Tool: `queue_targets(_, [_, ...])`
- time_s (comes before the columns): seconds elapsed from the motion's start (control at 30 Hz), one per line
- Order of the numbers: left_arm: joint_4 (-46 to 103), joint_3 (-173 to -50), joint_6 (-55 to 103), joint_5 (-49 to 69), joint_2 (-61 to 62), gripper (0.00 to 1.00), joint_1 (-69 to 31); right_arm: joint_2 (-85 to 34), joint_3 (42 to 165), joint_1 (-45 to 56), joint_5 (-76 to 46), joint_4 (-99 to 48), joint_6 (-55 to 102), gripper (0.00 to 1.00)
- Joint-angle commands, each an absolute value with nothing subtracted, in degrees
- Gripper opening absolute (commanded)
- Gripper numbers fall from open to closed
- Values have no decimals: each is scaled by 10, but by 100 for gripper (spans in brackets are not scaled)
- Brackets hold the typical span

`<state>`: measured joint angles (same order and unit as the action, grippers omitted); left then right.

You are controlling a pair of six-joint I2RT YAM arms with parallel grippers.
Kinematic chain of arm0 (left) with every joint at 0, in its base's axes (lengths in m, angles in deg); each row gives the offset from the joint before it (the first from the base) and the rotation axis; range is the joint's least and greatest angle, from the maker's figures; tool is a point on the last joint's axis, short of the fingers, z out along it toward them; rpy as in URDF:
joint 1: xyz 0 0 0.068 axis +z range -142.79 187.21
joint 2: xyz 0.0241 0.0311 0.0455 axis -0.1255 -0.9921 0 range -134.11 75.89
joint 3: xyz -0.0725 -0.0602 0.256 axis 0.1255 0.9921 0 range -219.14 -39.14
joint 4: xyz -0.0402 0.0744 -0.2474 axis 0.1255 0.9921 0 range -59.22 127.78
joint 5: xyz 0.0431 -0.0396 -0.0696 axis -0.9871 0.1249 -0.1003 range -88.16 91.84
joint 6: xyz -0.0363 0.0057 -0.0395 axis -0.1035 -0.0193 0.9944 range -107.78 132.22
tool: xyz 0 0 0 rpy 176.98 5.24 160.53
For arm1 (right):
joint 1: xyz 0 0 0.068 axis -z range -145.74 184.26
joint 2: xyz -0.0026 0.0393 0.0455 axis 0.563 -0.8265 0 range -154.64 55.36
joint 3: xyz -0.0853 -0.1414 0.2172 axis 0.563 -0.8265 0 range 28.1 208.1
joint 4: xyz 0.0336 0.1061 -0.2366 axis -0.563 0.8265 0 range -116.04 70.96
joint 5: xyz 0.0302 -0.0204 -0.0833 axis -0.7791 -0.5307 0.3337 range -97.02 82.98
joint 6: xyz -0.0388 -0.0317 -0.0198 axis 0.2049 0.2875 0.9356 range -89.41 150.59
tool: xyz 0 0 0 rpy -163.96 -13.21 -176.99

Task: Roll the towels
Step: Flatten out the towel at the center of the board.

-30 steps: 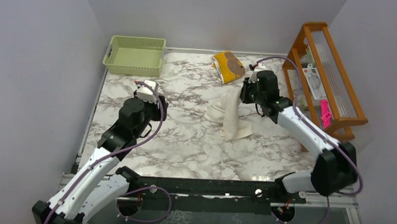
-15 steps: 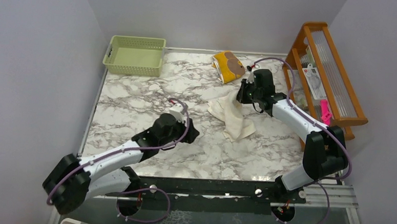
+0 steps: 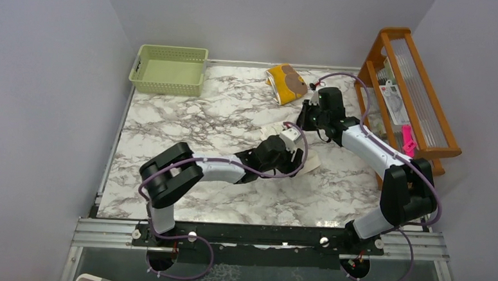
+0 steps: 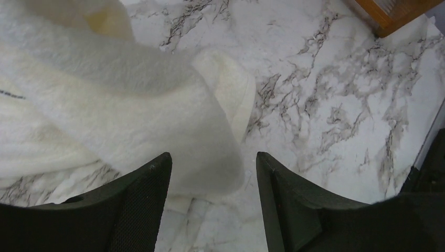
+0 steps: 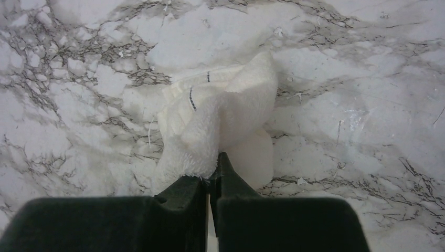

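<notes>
The cream-white towel [image 3: 311, 160] lies crumpled mid-table, mostly hidden under my left arm in the top view. My right gripper [image 3: 303, 121] is shut on a bunched fold of this towel [image 5: 225, 115], its fingertips [image 5: 212, 167] pinched together on the cloth, which hangs to the marble. Low over the towel's near end [image 4: 105, 105], my left gripper [image 4: 212, 157] is open, with a rounded corner of cloth lying between its fingers but not gripped. The mustard-yellow towel with a brown patch [image 3: 287, 82] lies folded at the back of the table, apart from both grippers.
A pale green basket [image 3: 170, 69] stands at the back left corner. A wooden rack [image 3: 406, 91] holding items lines the right side, and its foot [image 4: 393, 10] shows in the left wrist view. My left arm [image 3: 219, 170] stretches low across the marble table [image 3: 170, 130].
My left arm has swung from the left side across the table to the cream towel, its gripper open throughout. The right gripper moved slightly down, still holding the towel.
</notes>
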<state>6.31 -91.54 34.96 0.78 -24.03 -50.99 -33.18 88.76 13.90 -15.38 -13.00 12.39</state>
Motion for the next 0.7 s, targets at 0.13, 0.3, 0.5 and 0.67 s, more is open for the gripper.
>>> queue_targets(0.13, [35,-1000,333,3,-346,57,-513,-300,869,137,-157,-136,129,1])
queue_targets(0.3, [68,-990,331,-26,-344,0,-501,-297,869,139,-153,-132,133,1])
queue_targets(0.5, [95,-869,314,-64,-199,0,-435,-263,873,143,-149,-121,133,1])
queue_targets(0.67, [192,-813,286,-111,-20,0,-379,-202,880,144,-179,-114,143,1])
